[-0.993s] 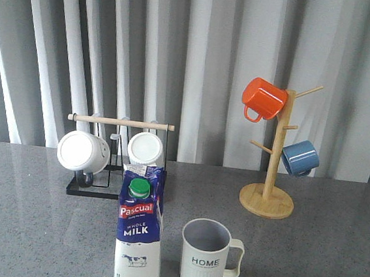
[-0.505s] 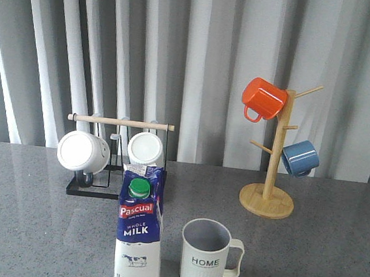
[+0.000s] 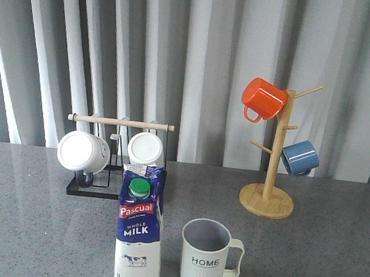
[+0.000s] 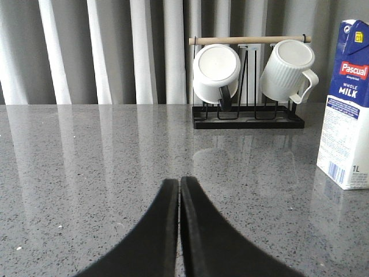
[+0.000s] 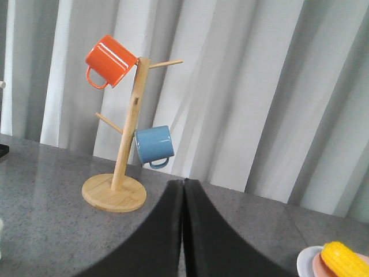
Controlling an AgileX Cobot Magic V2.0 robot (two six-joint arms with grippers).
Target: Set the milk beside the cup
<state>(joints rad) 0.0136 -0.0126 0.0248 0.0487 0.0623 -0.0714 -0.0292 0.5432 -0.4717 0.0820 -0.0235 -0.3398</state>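
Nearest you on the grey stone table [image 3: 25, 228], the milk [image 3: 139, 229] stands upright, its green cap [image 3: 139, 187] and red label facing you. Take it as your landmark. Just beside it, on its right in the front view and not touching, sits the cup [image 3: 207, 256], upright, its handle turned away from the milk and its greyish inside showing.

Neither gripper shows in the front view. In the left wrist view the left gripper [image 4: 179, 190] is clenched, its two dark fingers [image 4: 155, 231] pressed together with nothing between them, low over bare table well apart from the milk. In the right wrist view the right gripper [image 5: 183, 187] is likewise pressed closed and holds nothing.

Behind the milk stands a black wire rack [image 3: 113, 164] with a wooden bar, two white mugs [image 3: 83, 151] hanging on it, mouths away from you. Farther back and to the milk's right, beyond the cup, a wooden mug tree [image 3: 272, 166] carries an orange mug [image 3: 263, 99] high and a blue mug [image 3: 300, 157] lower. The right wrist view also catches a plate [image 5: 311, 262] with yellow corn [image 5: 345, 259] at its edge. A grey curtain [image 3: 212, 62] closes the back.
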